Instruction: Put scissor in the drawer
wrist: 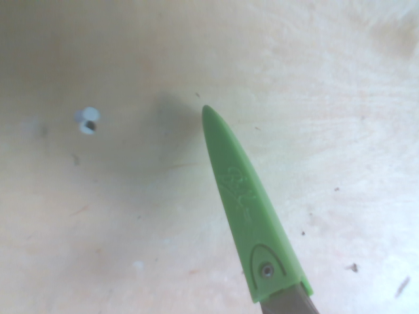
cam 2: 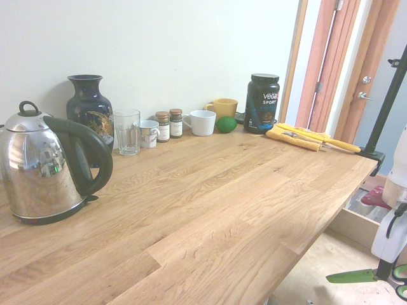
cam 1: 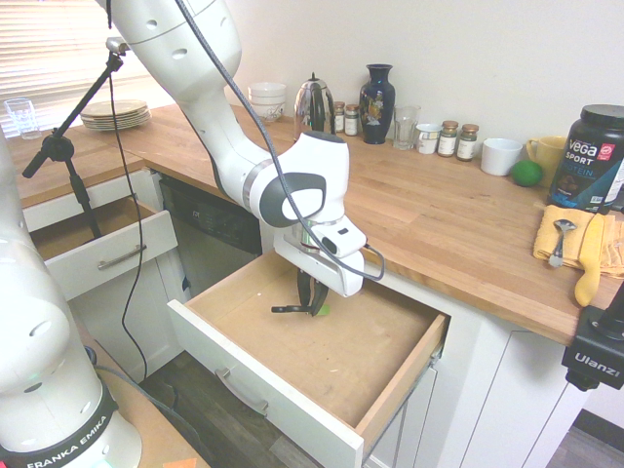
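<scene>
Wooden surface (cam 1: 419, 210) crosses the frame's upper right, bearing a kettle (cam 1: 313, 105), vase (cam 1: 376, 91), spice jars (cam 1: 458, 140), protein tub (cam 1: 590, 158).

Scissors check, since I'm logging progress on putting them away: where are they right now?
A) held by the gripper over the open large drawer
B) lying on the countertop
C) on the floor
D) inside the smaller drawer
A: the gripper holds the scissors just above the bottom of the open drawer.

green scissor (cam 1: 310, 300) over open drawer (cam 1: 331, 341)
</scene>
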`<state>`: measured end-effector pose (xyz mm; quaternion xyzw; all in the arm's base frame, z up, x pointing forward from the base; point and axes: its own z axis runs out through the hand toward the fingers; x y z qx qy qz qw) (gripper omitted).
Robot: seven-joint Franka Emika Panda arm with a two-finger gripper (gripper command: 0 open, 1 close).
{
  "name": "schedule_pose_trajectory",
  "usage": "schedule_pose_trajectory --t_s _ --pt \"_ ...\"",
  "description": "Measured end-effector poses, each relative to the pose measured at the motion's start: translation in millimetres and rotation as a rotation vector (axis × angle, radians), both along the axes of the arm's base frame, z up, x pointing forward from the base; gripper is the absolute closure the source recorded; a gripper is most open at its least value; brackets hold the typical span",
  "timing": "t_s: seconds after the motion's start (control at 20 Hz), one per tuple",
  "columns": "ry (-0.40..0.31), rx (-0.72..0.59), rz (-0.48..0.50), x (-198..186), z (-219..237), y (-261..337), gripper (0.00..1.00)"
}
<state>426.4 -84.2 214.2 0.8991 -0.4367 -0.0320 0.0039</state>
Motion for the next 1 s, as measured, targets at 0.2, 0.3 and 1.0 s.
schedule_pose_trajectory --t_s 0.2,0.3,1.0 --pt "0.009 0.007 0.001 1 -20 -2 1.00" --pt "0.012 0.008 0.000 2 -25 -2 1.00" --pt "0.013 0.014 0.014 11 -53 -1 1.00"
